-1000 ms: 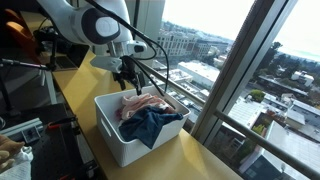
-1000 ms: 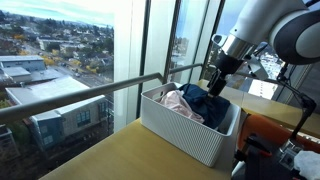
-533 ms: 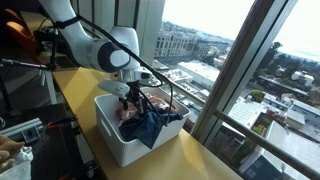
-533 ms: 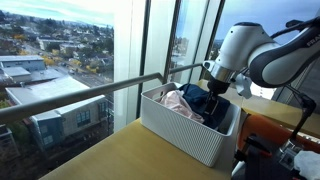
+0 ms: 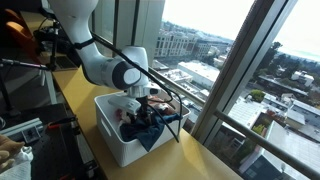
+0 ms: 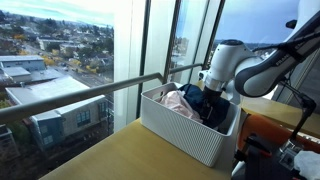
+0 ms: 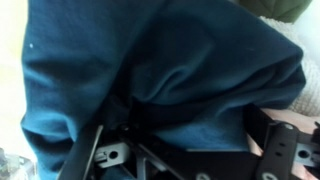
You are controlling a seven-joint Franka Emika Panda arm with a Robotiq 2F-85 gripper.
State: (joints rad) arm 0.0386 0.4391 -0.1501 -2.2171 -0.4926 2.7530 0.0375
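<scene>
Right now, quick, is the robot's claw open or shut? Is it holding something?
Gripper: open, jaws wide apart, right at the dark blue cloth in the white bin, not clamped on it.

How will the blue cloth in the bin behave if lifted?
Probably floppy: the blue cloth lies in soft folds and drapes over the bin rim. Likely light, not fragile. It may drag the pink cloth beside it.
</scene>
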